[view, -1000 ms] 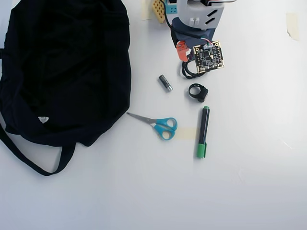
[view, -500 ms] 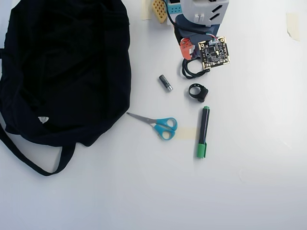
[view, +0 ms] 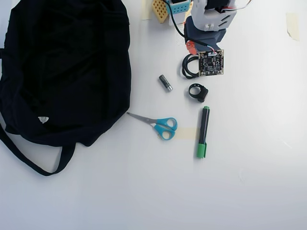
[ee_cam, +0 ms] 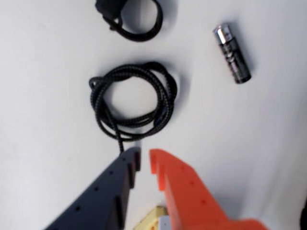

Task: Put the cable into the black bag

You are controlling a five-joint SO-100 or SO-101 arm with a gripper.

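Observation:
The black braided cable (ee_cam: 134, 98) lies coiled on the white table, just ahead of my fingertips in the wrist view. In the overhead view the cable (view: 185, 66) is partly hidden under my wrist camera board. My gripper (ee_cam: 145, 155) has a dark blue finger (ee_cam: 115, 187) and an orange finger (ee_cam: 182, 191). The jaws stand a narrow gap apart with nothing between them, just short of the cable's loose end. The black bag (view: 62, 67) lies flat at the left of the overhead view, well away from the cable.
A small dark metal cylinder (ee_cam: 232, 53) lies right of the cable. A black ring-shaped strap (ee_cam: 134, 19) lies beyond it. Blue-handled scissors (view: 160, 125) and a green marker (view: 203, 132) lie nearer the table's middle.

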